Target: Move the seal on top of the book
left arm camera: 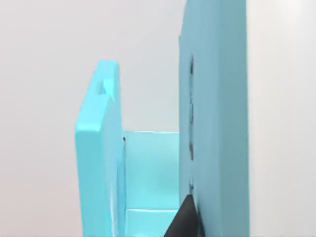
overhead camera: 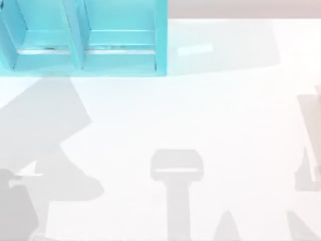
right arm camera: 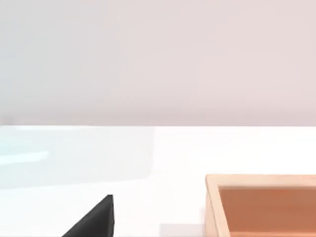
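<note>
Top view: a smooth light-blue shelf unit (overhead camera: 85, 40) with boxy compartments stands far left on the plain white worktop (overhead camera: 200, 115). A tan raised-rim box (right arm camera: 261, 207) lies near the right claw (right arm camera: 94, 219). The left claw (left arm camera: 185, 219) is beside the shelf wall. I cannot tell either claw's opening or the seal's place.

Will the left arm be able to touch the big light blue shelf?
Probably yes: the light blue shelf unit stands close in the left wrist view, nothing between it and the dark fingertip.
</note>
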### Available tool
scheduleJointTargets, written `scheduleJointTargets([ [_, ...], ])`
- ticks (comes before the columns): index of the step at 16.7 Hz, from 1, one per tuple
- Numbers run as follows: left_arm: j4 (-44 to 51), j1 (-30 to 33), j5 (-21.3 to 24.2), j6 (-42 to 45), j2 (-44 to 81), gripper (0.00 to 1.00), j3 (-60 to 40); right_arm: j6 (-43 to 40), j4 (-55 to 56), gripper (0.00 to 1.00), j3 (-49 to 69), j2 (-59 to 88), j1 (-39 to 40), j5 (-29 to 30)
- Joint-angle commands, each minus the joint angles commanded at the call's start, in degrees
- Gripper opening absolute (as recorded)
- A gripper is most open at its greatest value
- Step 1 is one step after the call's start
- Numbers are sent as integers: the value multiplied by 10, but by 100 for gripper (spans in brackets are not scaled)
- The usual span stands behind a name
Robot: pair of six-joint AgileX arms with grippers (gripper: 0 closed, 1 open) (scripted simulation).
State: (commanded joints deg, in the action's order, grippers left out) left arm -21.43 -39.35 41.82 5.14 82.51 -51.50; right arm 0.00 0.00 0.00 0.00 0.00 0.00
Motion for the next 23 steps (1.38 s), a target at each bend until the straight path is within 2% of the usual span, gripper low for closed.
scheduleJointTargets([
  [2, 8, 20, -36, -38, 8, 0, 9, 0, 0, 100, 0, 0, 0, 0],
  [4, 22, 53, -90, -97, 22, 0, 22, 0, 0, 100, 0, 0, 0, 0],
  [7, 49, 126, -197, -216, 52, 0, 44, 0, 0, 100, 0, 0, 0, 0],
  [10, 79, 224, -327, -363, 91, 0, 63, 0, 0, 100, 0, 0, 0, 0],
  [14, 112, 389, -517, -584, 148, 0, 69, 0, 0, 100, 0, 0, 0, 0],
  [18, 128, 582, -703, -813, 202, 0, 43, 0, 0, 100, 0, 0, 0, 0],
  [23, 128, 821, -907, -1074, 260, 0, -18, 0, 0, 100, 0, 0, 0, 0],
])
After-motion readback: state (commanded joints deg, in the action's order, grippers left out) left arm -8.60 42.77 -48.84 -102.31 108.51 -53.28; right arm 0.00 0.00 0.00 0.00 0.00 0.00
